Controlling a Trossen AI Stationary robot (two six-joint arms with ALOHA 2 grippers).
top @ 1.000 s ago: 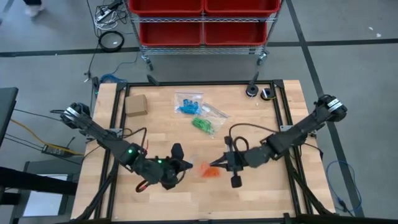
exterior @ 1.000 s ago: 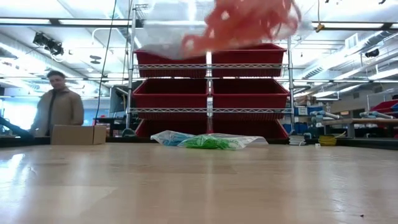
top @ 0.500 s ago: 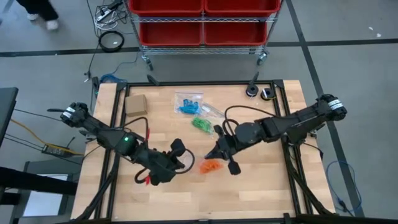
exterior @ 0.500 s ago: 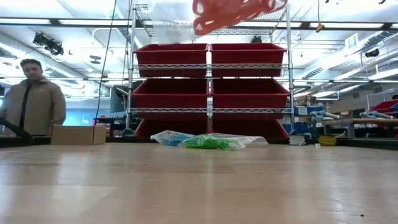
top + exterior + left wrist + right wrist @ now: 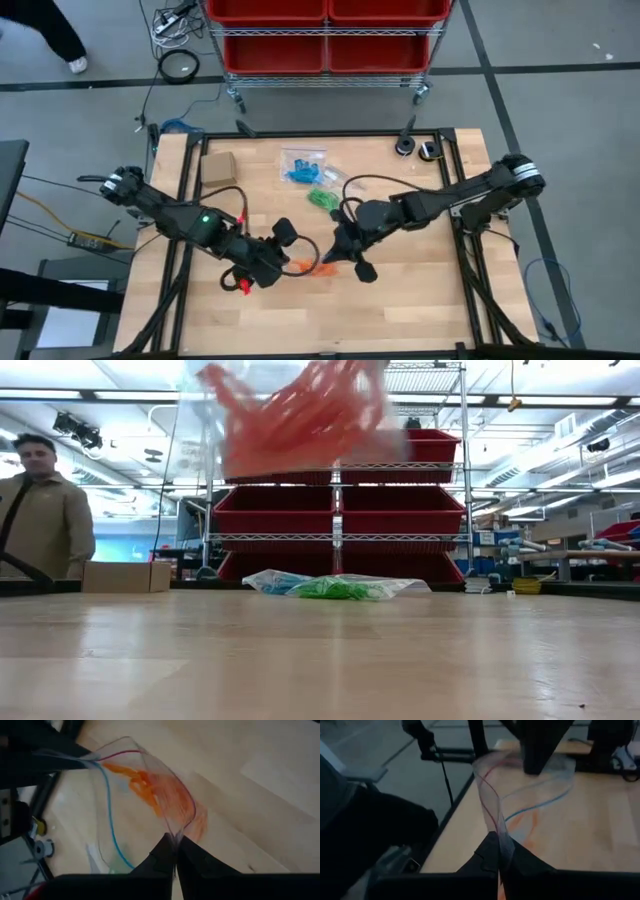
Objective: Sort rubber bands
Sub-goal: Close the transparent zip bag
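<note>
While the high view sets out the whole table, only the wrist views show the grips. At far left of the low view a person is seen behind the table, beside a cardboard box; in the high view the box lies near the table's left rear corner. The left gripper is seen from its wrist with its fingers pressed together on one lip of a clear bag. Orange rubber bands lie inside this bag, which is held off the table between the two grippers, at the front middle; in the low view the bag hangs blurred above the tabletop. Two further bags lie flat towards the rear: one holding blue bands, one holding green bands. The right gripper is shown by its wrist view pinching the opposite lip of the bag. Bare wood remains along the front edge and on the right side.
</note>
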